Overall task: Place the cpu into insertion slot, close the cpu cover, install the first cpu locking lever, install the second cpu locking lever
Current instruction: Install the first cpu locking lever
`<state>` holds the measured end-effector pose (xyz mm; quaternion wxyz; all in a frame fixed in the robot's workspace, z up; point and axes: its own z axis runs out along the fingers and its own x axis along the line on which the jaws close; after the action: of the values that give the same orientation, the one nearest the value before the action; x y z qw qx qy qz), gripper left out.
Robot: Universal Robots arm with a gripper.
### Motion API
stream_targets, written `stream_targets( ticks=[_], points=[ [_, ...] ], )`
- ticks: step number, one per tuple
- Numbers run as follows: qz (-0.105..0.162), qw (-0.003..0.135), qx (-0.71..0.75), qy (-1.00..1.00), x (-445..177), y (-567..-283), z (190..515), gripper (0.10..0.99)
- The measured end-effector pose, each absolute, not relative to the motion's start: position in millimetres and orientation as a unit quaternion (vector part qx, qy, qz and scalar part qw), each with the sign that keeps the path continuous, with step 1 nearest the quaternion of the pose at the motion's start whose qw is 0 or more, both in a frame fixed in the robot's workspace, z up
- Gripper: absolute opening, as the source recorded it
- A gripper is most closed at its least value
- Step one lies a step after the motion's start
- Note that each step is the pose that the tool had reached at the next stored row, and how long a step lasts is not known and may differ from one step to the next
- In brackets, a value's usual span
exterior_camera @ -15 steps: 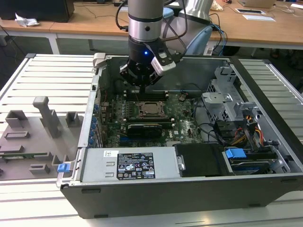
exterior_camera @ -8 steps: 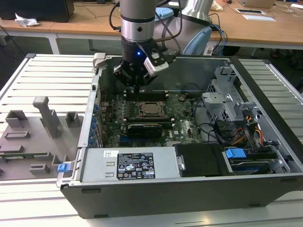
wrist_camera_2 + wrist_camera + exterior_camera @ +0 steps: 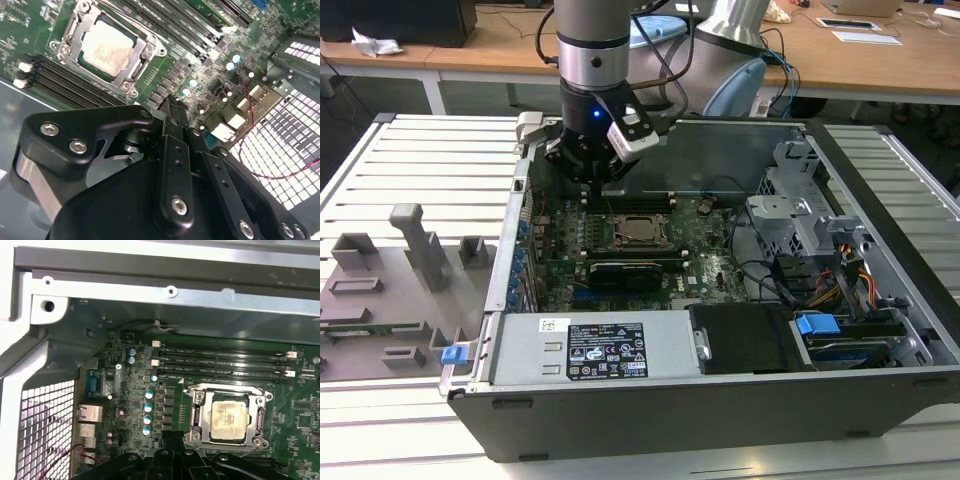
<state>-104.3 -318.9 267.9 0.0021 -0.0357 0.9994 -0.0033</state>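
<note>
Cpu: the small flat square chip with a silver-grey metal top (image 3: 106,47) lies seated in the square insertion slot (image 3: 93,65), at the centre of the exterior view.
Cpu cover: the thin silvery frame plate with a square cut-out (image 3: 71,31) lies flat around the chip, so it looks closed.
Locking levers: I cannot tell from here whether either one is latched.
Gripper: the black two-finger gripper (image 3: 171,106) hangs just above the green motherboard (image 3: 705,255), near the socket on the exterior view's left and not touching it.
Jaws: drawn together at the tips, with nothing held between them.
Step in hand: chip placement and cover look done. By my judgement the work stands at the levers.
What lever work calls for: a narrow, closed fingertip brought onto a thin wire arm and pushed down and sideways under its catch. It must stay clear of the long black memory slots (image 3: 220,360) beside the socket.
Setting: an open dark-grey computer case (image 3: 650,410) on a pale slatted table (image 3: 430,160).
</note>
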Motion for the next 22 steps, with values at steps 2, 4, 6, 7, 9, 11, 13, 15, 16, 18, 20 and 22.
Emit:
stream_targets(
  ticks=[2,4,6,7,9,11,13,15,16,18,20,22],
  points=[
    [-0.003,0.002,-0.036,0.999,-105.1,-317.6,267.8,0.106],
    [-0.003,0.002,-0.036,0.999,-105.3,-314.8,267.4,0.106],
    [-0.003,0.002,-0.036,0.999,-105.5,-311.4,266.9,0.106],
    [-0.003,0.002,-0.036,0.999,-105.7,-309.5,266.2,0.106],
    [-0.003,0.002,-0.036,0.999,-106.6,-307.2,264.0,0.106],
    [-0.003,0.002,-0.036,0.999,-107.1,-304.6,262.7,0.106],
    [-0.003,0.002,-0.036,0.999,-107.2,-302.2,261.4,0.106],
    [-0.003,0.002,-0.036,0.999,-107.2,-299.0,260.3,0.106],
    [-0.003,0.002,-0.036,0.999,-107.2,-296.7,259.9,0.106],
    [-0.003,0.002,-0.036,0.999,-107.2,-291.1,259.1,0.106],
    [-0.003,0.002,-0.036,0.999,-107.2,-287.4,258.3,0.106],
    [-0.003,0.002,-0.036,0.999,-107.1,-285.8,257.7,0.106]
  ],
)
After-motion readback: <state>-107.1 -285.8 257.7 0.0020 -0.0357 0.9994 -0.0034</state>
